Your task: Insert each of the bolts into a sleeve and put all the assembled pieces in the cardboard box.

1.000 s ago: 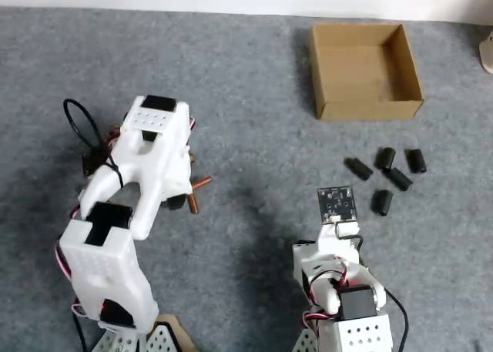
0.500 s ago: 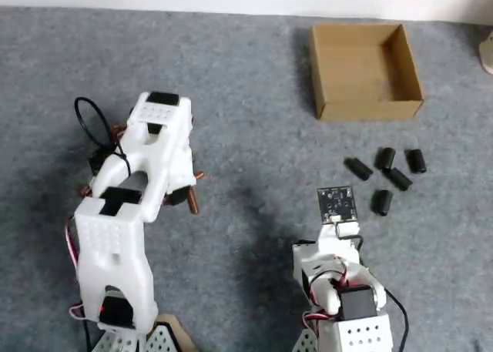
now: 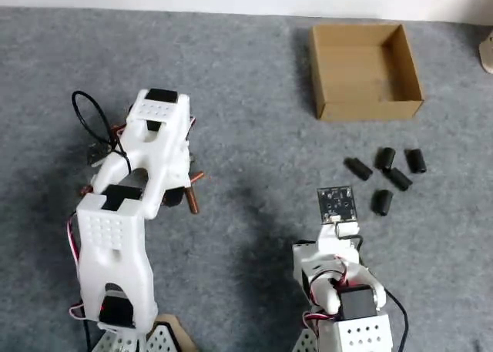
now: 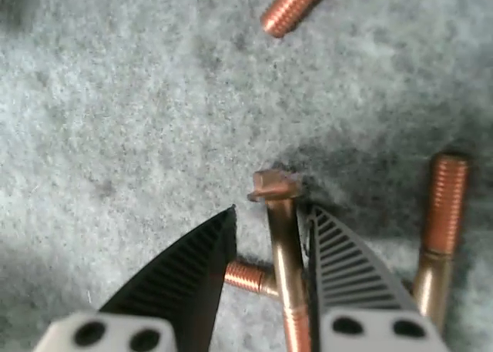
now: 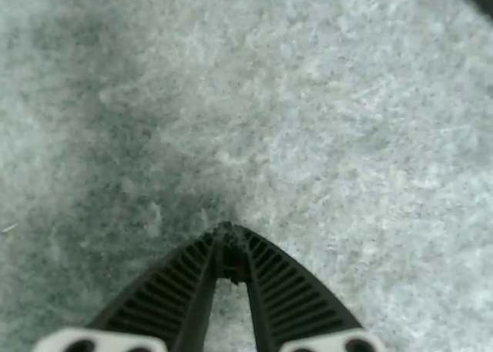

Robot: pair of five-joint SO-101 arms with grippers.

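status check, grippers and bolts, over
Left gripper open astride one bolt, not yet closed. Right gripper shut, holding nothing. Sleeves untouched near box. Other bolts close alongside.

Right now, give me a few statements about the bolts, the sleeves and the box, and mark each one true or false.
1. The cardboard box is empty. True.
2. Five black sleeves lie on the carpet near the box. True.
3. The right hand holds a sleeve. False: the right hand is shut on nothing, over bare carpet.
4. The left hand is open, with a bolt between its fingers. True.
5. One bolt already sits in a sleeve. False: the bolts lie by the left arm, apart from the sleeves.
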